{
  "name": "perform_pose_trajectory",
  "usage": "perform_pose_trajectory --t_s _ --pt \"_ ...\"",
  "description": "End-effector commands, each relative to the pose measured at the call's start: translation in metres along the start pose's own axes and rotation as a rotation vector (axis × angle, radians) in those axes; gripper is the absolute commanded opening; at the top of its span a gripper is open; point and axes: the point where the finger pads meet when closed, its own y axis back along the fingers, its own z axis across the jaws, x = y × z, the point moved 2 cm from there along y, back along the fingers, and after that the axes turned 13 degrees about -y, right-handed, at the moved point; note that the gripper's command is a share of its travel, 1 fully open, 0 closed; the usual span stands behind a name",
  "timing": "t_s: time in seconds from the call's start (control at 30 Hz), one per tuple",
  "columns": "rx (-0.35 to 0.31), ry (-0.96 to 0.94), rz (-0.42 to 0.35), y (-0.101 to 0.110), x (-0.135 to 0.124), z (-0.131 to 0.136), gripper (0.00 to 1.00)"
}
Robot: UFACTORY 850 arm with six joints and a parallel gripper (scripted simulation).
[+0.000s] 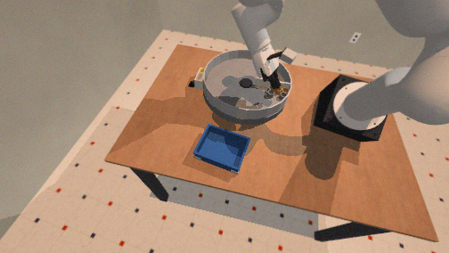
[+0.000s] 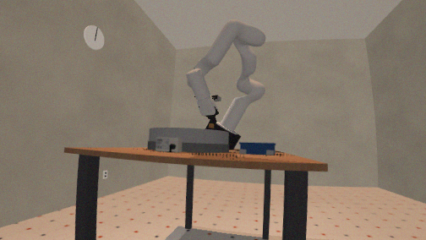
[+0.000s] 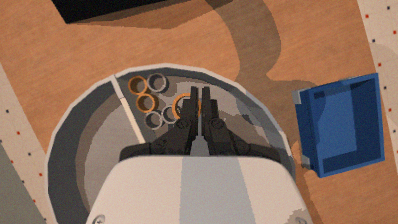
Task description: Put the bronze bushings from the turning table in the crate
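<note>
With the hand [image 1: 275,86] [image 2: 210,128] [image 3: 200,97], pinching a bronze bushing [image 1: 279,89] [image 2: 211,126] [image 3: 176,107] by its wall (fingertips nearly together). Suspending it above the turning table [image 1: 210,97] [image 2: 186,136] [image 3: 56,137], well apart from the blue crate [image 1: 221,149] [image 2: 257,148] [image 3: 340,125].

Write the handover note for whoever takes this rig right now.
End effector: shut on a bronze bushing, apparently by its wall, raised over the turning table.
On the turning table: two more bronze bushings and three steel bushings visible; the fingers may hide others.
Crate: on the table beside the turning table, no bushings visible in it.
Done: one bronze bushing picked up.
Left: put it and the other bronze ones in the crate, leave the steel, then let go.
</note>
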Motion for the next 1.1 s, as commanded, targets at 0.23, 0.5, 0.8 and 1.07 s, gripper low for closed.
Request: perform_pose_trajectory --t_s 0.23,0.5,0.8,1.07 --pt "0.0 0.0 -0.002 0.008 0.009 0.082 0.0" --pt "0.0 0.0 -0.002 0.014 0.019 0.162 0.0" --pt "0.0 0.0 -0.001 0.019 0.027 0.227 0.0" --pt "0.0 0.0 -0.001 0.025 0.035 0.294 0.0"
